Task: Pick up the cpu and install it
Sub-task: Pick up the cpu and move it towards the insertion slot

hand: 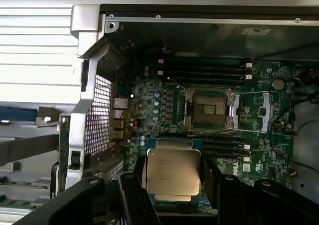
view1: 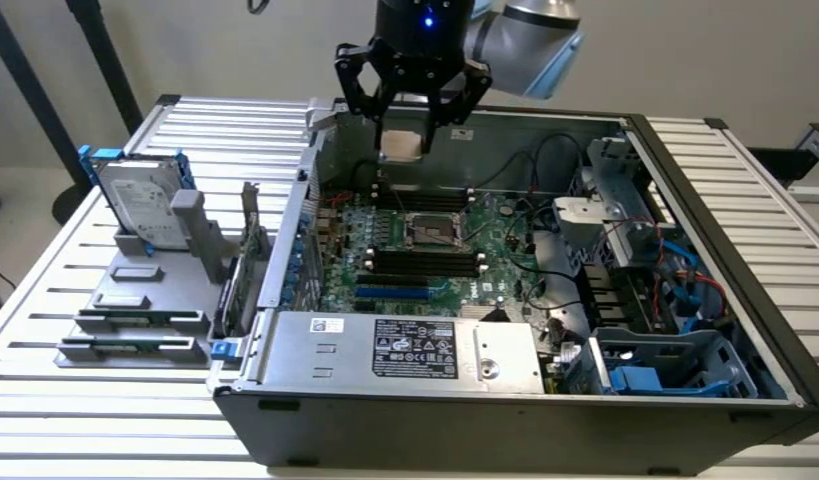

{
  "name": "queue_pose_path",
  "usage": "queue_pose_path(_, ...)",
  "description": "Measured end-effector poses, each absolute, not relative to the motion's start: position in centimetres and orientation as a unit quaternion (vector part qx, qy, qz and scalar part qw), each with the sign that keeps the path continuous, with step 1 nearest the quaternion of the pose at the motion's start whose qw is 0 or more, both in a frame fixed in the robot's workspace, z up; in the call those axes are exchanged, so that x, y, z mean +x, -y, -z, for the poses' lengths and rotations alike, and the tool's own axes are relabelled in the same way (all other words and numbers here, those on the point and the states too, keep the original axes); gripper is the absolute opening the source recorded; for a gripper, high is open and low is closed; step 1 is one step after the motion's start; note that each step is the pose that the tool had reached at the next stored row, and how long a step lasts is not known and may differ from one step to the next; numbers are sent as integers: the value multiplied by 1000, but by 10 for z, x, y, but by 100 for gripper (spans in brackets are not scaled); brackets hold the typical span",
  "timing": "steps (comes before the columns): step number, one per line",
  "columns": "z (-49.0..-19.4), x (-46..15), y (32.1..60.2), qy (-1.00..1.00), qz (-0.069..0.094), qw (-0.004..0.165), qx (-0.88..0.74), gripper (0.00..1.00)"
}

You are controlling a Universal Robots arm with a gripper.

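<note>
Black fingers (hand: 130,197) of the gripper (hand: 174,185) sit closest to the wrist camera. They are closed from two sides on the cpu (hand: 173,174), whose silvery metal top faces the lens with a thin pale edge around it. In the exterior view the gripper (view1: 401,140) hangs from the arm over the far part of the open computer case (view1: 516,425). There the cpu (view1: 401,146) shows as a pale square pinched between the fingertips, held in the air clear of the board below.

Under it lies the green motherboard (view1: 369,285). The cpu socket (hand: 208,110) has its contact field uncovered inside a metal frame; in the exterior view the socket (view1: 433,232) sits near the middle of the board, closer to that camera than the held chip. Long dark memory slots (hand: 204,68) run along both sides of the socket; whether they are filled I cannot tell.

Along the near wall of the case sits a grey power supply (view1: 402,350) with a white label. A drive cage (view1: 663,370) with blue parts fills the corner at the exterior view's right. Well apart, at the exterior view's left, a silver hard drive (view1: 140,205) in a blue frame stands upright in a grey holder (view1: 129,330) on the slatted white table (view1: 49,420).
</note>
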State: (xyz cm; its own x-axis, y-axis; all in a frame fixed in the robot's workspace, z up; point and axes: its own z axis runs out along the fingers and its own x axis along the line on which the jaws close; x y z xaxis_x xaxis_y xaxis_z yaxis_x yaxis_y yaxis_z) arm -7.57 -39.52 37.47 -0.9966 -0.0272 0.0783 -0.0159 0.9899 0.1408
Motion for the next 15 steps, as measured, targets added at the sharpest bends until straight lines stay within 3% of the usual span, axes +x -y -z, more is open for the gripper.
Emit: queue_pose_path(15,-349,-49,338,997,70,40,11,54)
